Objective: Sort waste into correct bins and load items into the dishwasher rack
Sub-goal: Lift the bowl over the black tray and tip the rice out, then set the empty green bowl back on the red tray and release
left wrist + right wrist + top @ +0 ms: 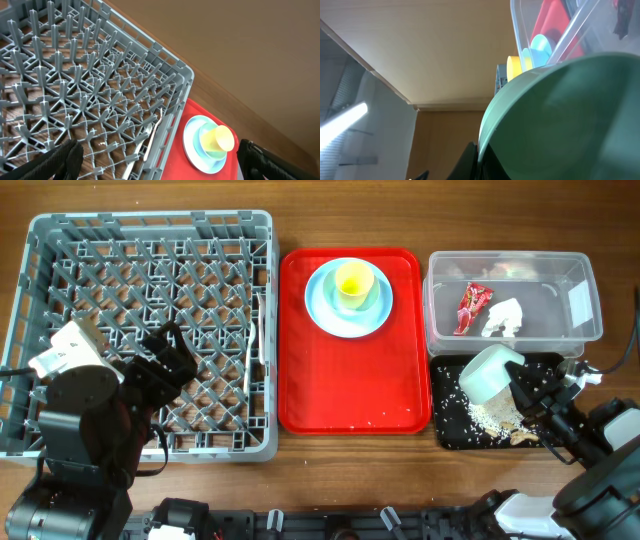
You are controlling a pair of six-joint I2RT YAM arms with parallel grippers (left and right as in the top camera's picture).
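My right gripper is shut on the rim of the pale green bowl, which hangs tipped over the black tray holding whitish food scraps. In the right wrist view the bowl fills the lower right of the frame, its rim pinched in the gripper. The clear tub holds the red wrapper and the white tissue. My left gripper stands open above the grey dishwasher rack, where white cutlery lies by the right wall.
On the red serving tray between rack and bins, a light blue plate carries a yellow cup on a pale green dish. Bare wooden table surrounds everything.
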